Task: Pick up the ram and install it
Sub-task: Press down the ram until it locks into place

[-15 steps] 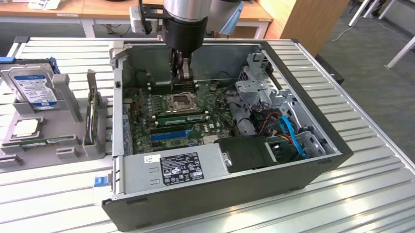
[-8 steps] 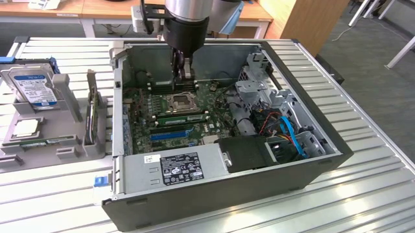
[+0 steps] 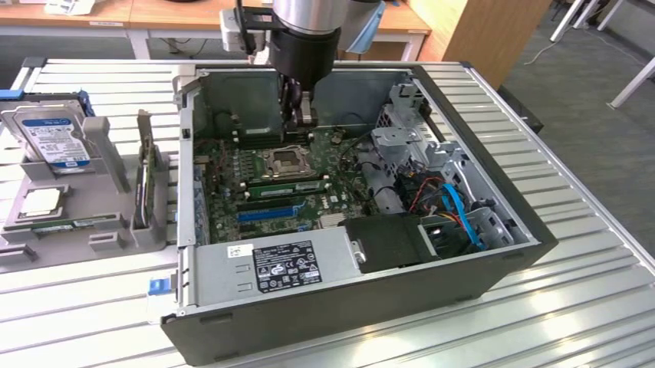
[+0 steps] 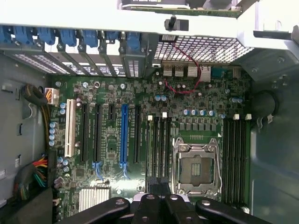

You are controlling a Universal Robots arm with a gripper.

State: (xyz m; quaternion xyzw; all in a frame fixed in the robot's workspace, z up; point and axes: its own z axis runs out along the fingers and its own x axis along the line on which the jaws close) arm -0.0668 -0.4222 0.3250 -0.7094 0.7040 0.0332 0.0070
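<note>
A slatted metal table [image 3: 573,307] carries an open computer case [image 3: 409,299] and a grey parts holder [image 3: 77,207].

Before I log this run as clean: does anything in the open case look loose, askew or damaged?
Nothing stands out. The motherboard lies flat in the case, the CPU socket sits empty, and the gripper hangs above the board.

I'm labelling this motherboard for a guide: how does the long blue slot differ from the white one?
Colour: the blue slot is bright blue, the white slot off-white.
Place: the white slot lies near the board's edge by the coloured wires; the blue slot lies farther in, nearer the CPU socket.
End: the blue slot ends in a blue latch; the white slot shows none.
Both run parallel and stand empty.
</note>
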